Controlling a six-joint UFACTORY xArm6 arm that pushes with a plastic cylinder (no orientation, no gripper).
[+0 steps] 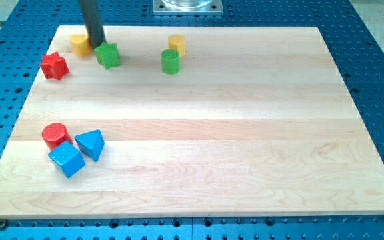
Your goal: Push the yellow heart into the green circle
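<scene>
The green circle (171, 61) stands near the view's top, left of centre. A yellow block (177, 44) touches it from behind on its upper right; its shape is unclear, perhaps a hexagon. A second yellow block (79, 45), which looks like the heart, lies at the top left. My tip (99, 45) is down between this yellow block and a green star (107, 55), close against both. The rod hides the yellow block's right edge.
A red star (55, 65) lies left of and below the heart-like block. At the lower left a red circle (55, 135), a blue triangle (91, 144) and a blue cube (66, 160) cluster together. The wooden board (245, 147) ends just above the top blocks.
</scene>
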